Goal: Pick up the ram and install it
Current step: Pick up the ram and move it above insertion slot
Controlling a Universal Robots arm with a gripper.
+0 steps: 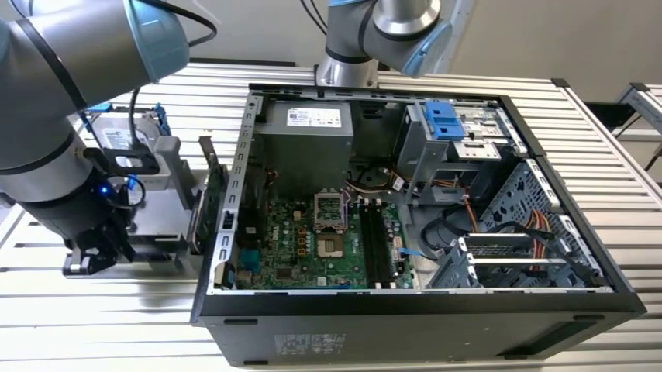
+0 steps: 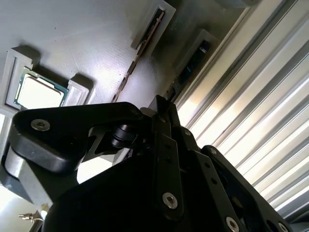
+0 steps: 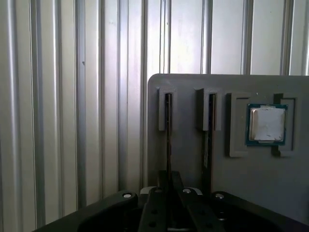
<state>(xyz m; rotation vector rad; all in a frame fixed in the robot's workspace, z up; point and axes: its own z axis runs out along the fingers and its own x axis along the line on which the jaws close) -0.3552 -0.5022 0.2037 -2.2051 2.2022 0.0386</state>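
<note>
No legible text or labels.

There is one grey tray (image 3: 193,164), and it carries two memory sticks, a first memory stick (image 3: 168,137) and a second memory stick (image 3: 206,140), plus one processor chip (image 3: 266,124). There is one open computer case (image 1: 414,325) with one green board (image 1: 300,240) inside. The long black slots (image 1: 377,244) on that board seem to number four, though they are hard to count.
</note>
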